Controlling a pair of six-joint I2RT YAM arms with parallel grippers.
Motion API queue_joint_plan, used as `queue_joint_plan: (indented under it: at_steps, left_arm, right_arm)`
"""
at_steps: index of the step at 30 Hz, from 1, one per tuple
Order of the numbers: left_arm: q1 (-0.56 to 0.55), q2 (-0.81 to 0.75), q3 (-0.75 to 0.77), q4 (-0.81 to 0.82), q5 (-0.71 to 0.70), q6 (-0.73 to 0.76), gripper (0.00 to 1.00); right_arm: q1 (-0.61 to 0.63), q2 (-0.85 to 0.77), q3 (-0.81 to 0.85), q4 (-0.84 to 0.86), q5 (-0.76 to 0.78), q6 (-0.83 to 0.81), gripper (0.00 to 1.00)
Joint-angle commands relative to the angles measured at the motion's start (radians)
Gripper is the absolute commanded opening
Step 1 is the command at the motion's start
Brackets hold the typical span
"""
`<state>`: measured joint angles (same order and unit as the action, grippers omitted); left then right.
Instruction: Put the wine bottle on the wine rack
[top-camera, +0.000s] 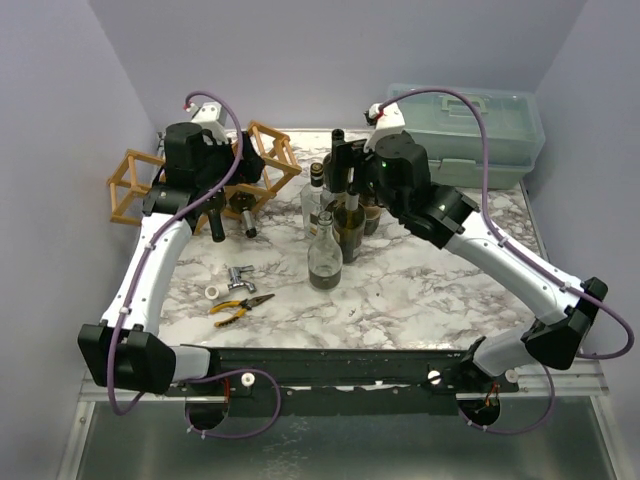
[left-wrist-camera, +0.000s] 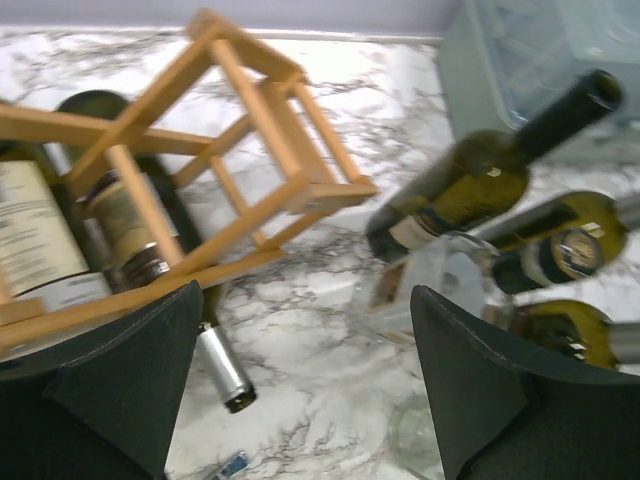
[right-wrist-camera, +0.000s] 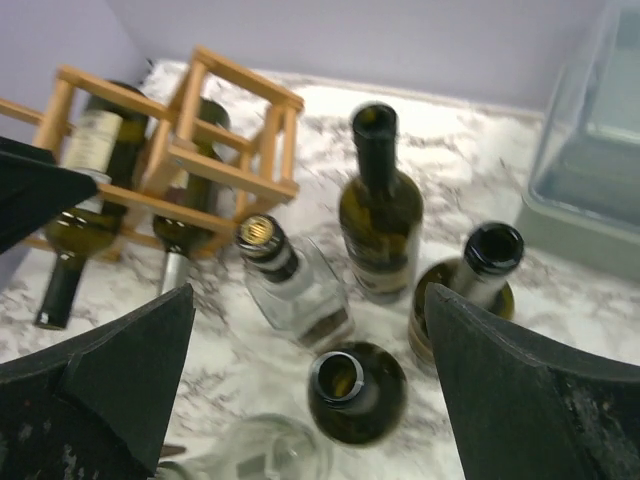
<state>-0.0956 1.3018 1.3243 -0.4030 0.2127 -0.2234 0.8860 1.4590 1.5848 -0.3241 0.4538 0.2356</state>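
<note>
The marble bench (top-camera: 420, 290) carries the wine rack (left-wrist-camera: 320, 190) at its far left, its cells open toward the near edge. Two racked bottles (right-wrist-camera: 95, 170) lie flat in it, long axes level, necks pointing toward the arms' side. So part of the job looks done, but more is left. A cluster of standing bottles (right-wrist-camera: 380, 210) sits mid-bench, near the rack but apart from it, each upright, mouth up, long axis vertical. Any one of them would have to be tipped level before it could slide into a cell. The right claw (right-wrist-camera: 310, 300) hangs above that cluster, spread wide and holding nothing. The left claw (left-wrist-camera: 305, 295) hovers by the rack, likewise wide and empty.
</note>
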Motion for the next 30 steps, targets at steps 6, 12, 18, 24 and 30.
queue_joint_plan:
  at_steps: [6,12,18,24,30]
  left_arm:
    - [-0.126,-0.069,-0.042,0.101,0.159,0.037,0.86]
    - [-0.165,-0.097,-0.068,0.137,0.176,0.032,0.86]
    - [-0.184,-0.110,-0.079,0.142,0.142,0.042,0.86]
    - [-0.186,-0.107,-0.077,0.142,0.139,0.020,0.86]
    - [-0.188,-0.098,-0.073,0.143,0.138,-0.006,0.86]
  right_arm:
    - [-0.102,0.003,-0.072,-0.190,-0.117,0.073,0.95]
    - [-0.108,0.055,-0.160,-0.085,-0.116,0.069,0.86]
    - [-0.108,0.080,-0.238,0.016,-0.040,0.067,0.74]
    - [-0.108,0.039,-0.340,0.125,0.013,0.060,0.29]
    - [-0.109,-0.089,-0.411,0.136,0.111,0.044,0.19]
